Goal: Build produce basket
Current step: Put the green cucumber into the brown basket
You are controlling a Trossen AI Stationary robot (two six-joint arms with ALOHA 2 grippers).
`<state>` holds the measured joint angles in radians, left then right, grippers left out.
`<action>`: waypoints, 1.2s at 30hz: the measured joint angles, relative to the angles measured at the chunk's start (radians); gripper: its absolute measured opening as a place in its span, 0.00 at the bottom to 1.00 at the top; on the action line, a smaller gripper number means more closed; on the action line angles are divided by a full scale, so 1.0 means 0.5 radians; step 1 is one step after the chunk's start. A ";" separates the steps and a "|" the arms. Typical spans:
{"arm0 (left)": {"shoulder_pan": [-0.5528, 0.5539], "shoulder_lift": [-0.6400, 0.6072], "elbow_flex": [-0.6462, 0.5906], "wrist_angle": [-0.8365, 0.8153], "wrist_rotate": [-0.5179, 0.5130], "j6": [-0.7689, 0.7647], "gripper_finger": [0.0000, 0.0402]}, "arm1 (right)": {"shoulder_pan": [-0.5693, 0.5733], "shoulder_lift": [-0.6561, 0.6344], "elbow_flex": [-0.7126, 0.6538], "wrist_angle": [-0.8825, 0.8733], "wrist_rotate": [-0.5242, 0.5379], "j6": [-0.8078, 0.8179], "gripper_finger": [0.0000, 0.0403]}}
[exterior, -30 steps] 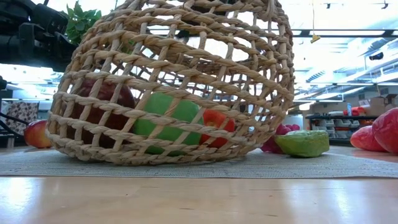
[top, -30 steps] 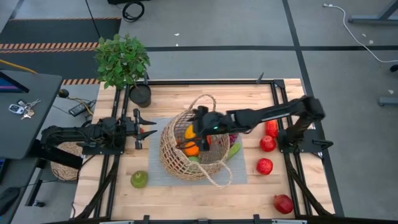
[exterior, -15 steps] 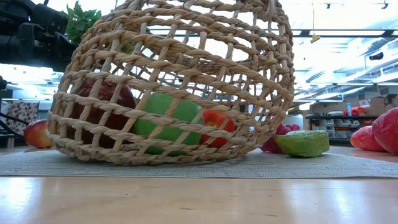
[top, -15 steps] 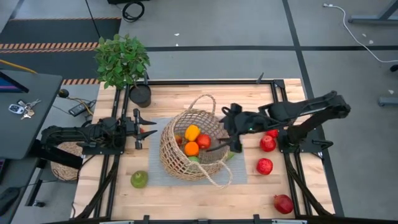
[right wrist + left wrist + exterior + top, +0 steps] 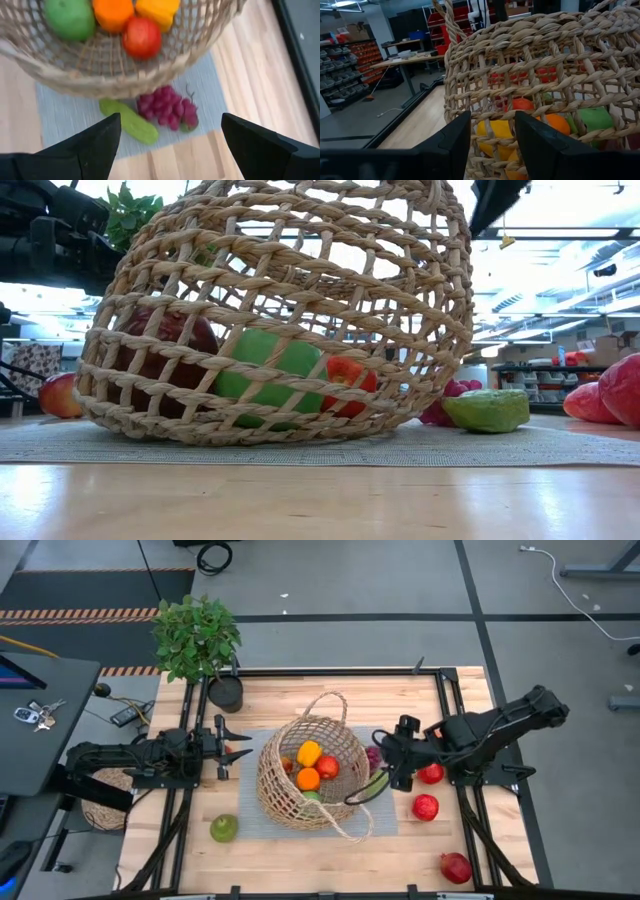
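Observation:
The wicker basket (image 5: 310, 780) stands on a grey mat (image 5: 385, 822) at the table's middle. It holds a yellow pepper (image 5: 309, 752), an orange (image 5: 308, 778), a red apple (image 5: 327, 766) and a green fruit (image 5: 265, 365). Purple grapes (image 5: 167, 111) and a long green vegetable (image 5: 129, 123) lie on the mat, right of the basket. My right gripper (image 5: 386, 758) hangs open above them, tipped downward, with nothing between its fingers. My left gripper (image 5: 238, 745) waits part open, level, left of the basket.
Three red fruits (image 5: 431, 773) (image 5: 425, 807) (image 5: 456, 867) lie on the wood near the right arm's base. A green apple (image 5: 223, 829) sits front left, and a red-yellow apple (image 5: 58, 395) lies by the left gripper. A potted plant (image 5: 197, 635) stands at the far left.
My right gripper has drawn back from over the basket toward the table's right edge, turning as it went. It now stands over the grapes and the long green vegetable. The fruit in the basket, hidden under it before, shows again.

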<state>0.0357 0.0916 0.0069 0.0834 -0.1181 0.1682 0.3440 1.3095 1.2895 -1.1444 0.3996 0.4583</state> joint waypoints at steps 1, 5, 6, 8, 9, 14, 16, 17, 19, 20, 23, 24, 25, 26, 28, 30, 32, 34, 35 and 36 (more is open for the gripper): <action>0.000 0.000 0.000 0.000 0.000 0.000 0.40 | 0.008 -0.014 -0.052 0.014 0.000 0.034 0.86; 0.000 0.000 0.000 0.001 -0.001 0.000 0.40 | 0.030 -0.072 -0.314 0.120 0.000 0.142 0.86; 0.000 0.000 0.000 -0.001 0.000 0.000 0.40 | 0.032 -0.088 -0.388 0.166 0.000 0.151 0.86; 0.000 0.000 0.000 0.000 -0.001 0.000 0.40 | 0.032 -0.107 -0.528 0.289 -0.005 0.160 0.86; 0.000 0.000 0.000 0.000 -0.001 0.000 0.40 | 0.032 -0.110 -0.601 0.370 -0.017 0.150 0.86; 0.000 0.000 0.000 0.000 0.000 0.000 0.40 | 0.028 -0.102 -0.926 0.807 -0.034 -0.071 0.86; 0.000 0.000 0.000 0.000 0.000 0.000 0.40 | 0.020 -0.102 -1.038 0.989 -0.050 -0.129 0.86; 0.000 0.000 0.000 0.000 0.000 0.000 0.40 | 0.016 -0.102 -1.081 1.065 -0.055 -0.144 0.86; 0.000 0.000 0.000 -0.001 0.000 0.000 0.40 | 0.010 -0.102 -1.156 1.173 -0.066 -0.191 0.86; 0.000 0.000 0.000 0.000 0.000 0.000 0.40 | 0.007 -0.102 -1.191 1.229 -0.071 -0.229 0.86; 0.000 0.000 0.000 0.000 0.000 0.000 0.40 | -0.005 -0.102 -1.304 1.453 -0.127 -0.368 0.86; 0.000 0.000 0.000 0.000 0.000 0.000 0.40 | -0.010 -0.102 -1.340 1.534 -0.163 -0.406 0.86; 0.000 0.000 0.000 0.000 -0.001 0.000 0.40 | -0.013 -0.102 -1.380 1.623 -0.182 -0.444 0.86; 0.000 0.000 0.000 0.000 0.000 0.000 0.40 | -0.013 -0.102 -1.420 1.701 -0.187 -0.483 0.86; 0.001 0.000 0.000 0.000 -0.001 0.000 0.40 | -0.013 -0.102 -1.491 1.837 -0.188 -0.572 0.86; 0.000 0.000 0.000 0.000 0.000 0.000 0.40 | -0.013 -0.102 -1.563 1.971 -0.186 -0.611 0.86; 0.000 0.000 0.000 0.000 -0.001 0.000 0.40 | -0.013 -0.102 -1.619 2.044 -0.188 -0.628 0.86; 0.000 0.000 0.000 0.000 0.000 0.000 0.40 | -0.013 -0.102 -1.664 2.088 -0.199 -0.679 0.86; 0.000 0.000 0.000 0.000 0.000 0.000 0.40 | -0.013 -0.102 -1.686 2.093 -0.204 -0.705 0.86; 0.001 0.000 0.000 0.000 -0.001 0.000 0.40 | -0.013 -0.102 -1.705 2.090 -0.202 -0.723 0.86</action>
<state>0.0360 0.0914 0.0067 0.0834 -0.1184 0.1680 0.3374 1.2583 0.4371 -0.0996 0.2985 0.0971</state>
